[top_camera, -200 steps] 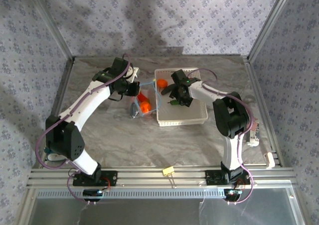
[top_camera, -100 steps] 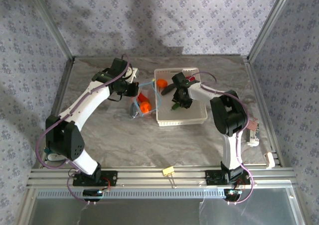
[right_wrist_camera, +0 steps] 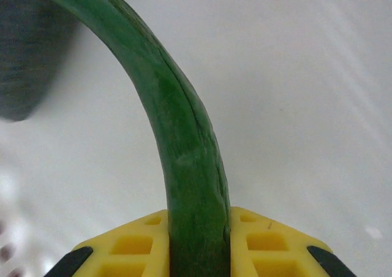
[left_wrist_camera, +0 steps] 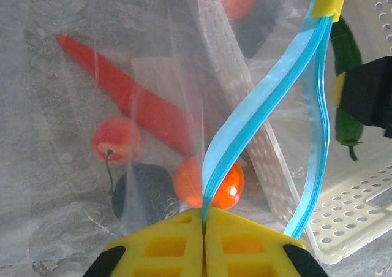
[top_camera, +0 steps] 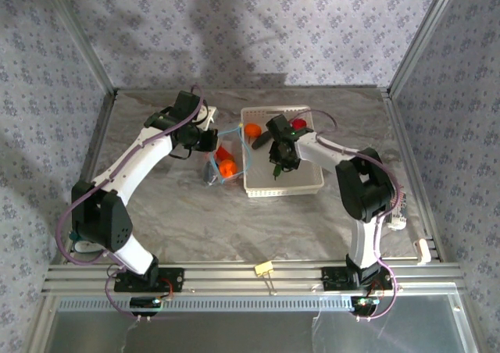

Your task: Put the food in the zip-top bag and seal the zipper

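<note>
Right gripper [right_wrist_camera: 196, 243] is clamped on the dark green toy cucumber [right_wrist_camera: 184, 136]. Pads grip it around mid-body; both ends stick out free over the white perforated plastic basket [top_camera: 308, 184] on the right. Cucumber looks light, stiff and glossy, so probably slick. An end grip may let it swing; this mid-body hold is steadier.

Left gripper [left_wrist_camera: 203, 231] is pinched shut on the light blue zipper strip [left_wrist_camera: 257, 105] of the clear zip-top plastic bag [left_wrist_camera: 67, 75]. Bag sits just left of the basket, apparently against its left wall. Film is soft and floppy. One lip is held and the other bows right, so the mouth is a narrow loop. Small yellow tab [left_wrist_camera: 327, 0] at the strip's far end.

- **In bag:** long red pepper [left_wrist_camera: 135, 96], red-yellow cherry [left_wrist_camera: 116, 139], dark round piece [left_wrist_camera: 144, 191], orange round fruit [left_wrist_camera: 211, 185].
- **In basket:** second orange fruit [top_camera: 252, 129], red piece [top_camera: 299, 123].
- **In the way:** the basket's left wall stands between cucumber and mouth. The narrow opening may snag the long cucumber.
</note>
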You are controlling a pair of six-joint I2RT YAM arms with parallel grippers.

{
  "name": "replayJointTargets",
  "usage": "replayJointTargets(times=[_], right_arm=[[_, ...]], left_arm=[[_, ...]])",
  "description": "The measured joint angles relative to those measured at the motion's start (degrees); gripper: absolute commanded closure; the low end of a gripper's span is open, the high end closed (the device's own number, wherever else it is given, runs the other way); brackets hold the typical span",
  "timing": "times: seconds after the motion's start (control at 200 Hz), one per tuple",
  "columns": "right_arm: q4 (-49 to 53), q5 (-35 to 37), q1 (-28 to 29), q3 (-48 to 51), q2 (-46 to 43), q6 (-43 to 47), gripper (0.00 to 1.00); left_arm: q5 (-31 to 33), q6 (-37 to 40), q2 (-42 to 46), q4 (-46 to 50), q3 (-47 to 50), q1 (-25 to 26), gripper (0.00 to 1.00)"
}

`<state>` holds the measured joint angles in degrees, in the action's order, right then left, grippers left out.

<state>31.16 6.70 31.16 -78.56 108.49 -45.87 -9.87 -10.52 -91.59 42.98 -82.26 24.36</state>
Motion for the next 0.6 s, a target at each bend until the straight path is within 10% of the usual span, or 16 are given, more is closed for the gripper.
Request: replayJointTargets(times=[0.6], right_arm=[[19.7, -29.6, 1.6, -9.2, -17.5, 26.1, 0.83]], left_arm=[[0.0, 0.0, 0.0, 0.1, -0.4, 0.3, 0.92]])
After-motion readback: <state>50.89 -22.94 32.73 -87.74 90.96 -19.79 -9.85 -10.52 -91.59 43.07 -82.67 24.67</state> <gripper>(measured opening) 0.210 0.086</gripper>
